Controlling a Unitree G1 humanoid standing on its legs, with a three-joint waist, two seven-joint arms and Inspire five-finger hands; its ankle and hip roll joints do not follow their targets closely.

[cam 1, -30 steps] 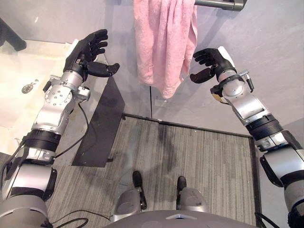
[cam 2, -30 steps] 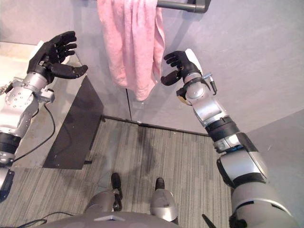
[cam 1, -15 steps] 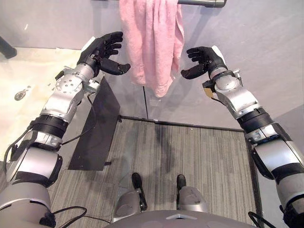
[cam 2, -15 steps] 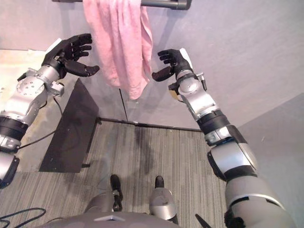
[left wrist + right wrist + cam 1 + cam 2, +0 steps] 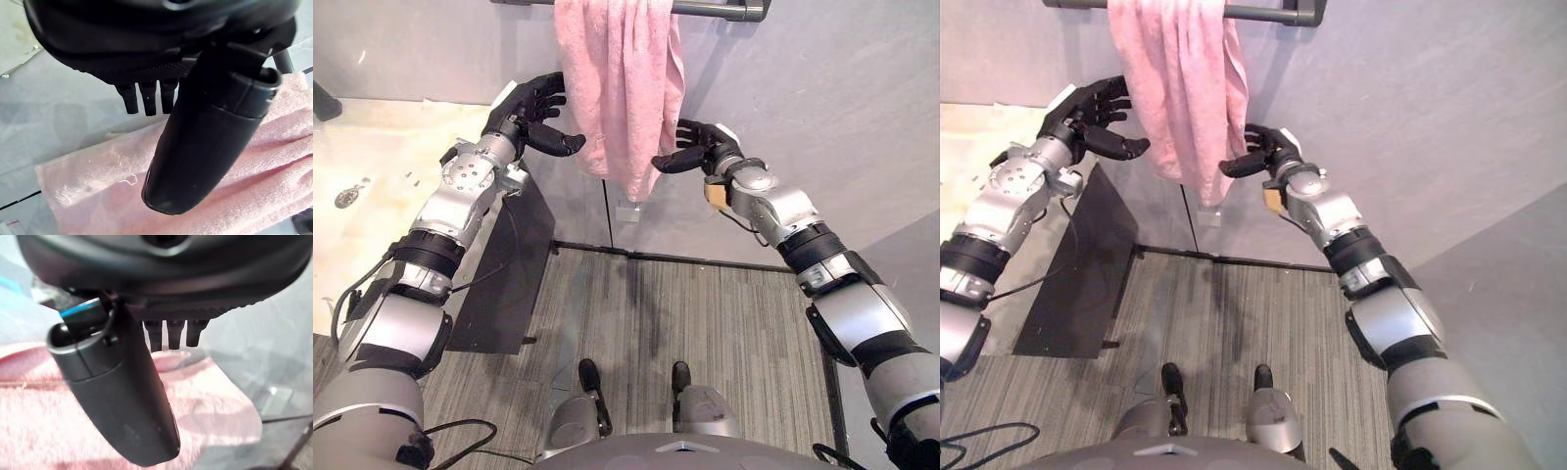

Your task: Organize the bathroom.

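A pink towel [image 5: 617,88] hangs folded over a grey bar [image 5: 720,10] on the grey wall. My left hand [image 5: 530,113] is raised beside the towel's left edge, open, with its thumb pointing at the cloth. My right hand [image 5: 700,152] is open at the towel's lower right edge, thumb and fingers spread toward it. In the left wrist view the towel [image 5: 274,161] lies just past the straight thumb [image 5: 205,147]. The right wrist view has the towel [image 5: 49,431] close behind that hand's thumb [image 5: 122,406]. Neither hand holds cloth.
A dark flat panel [image 5: 499,284] forms the side of the counter below my left arm. A pale surface [image 5: 372,176] with a small metal piece [image 5: 345,196] spreads to the left. Striped grey flooring [image 5: 724,323] runs to the wall, where a small white fitting [image 5: 626,211] sits.
Both hands have closed in on the towel from either side. The right hand moved left to the towel's bottom edge. The view has shifted a little.
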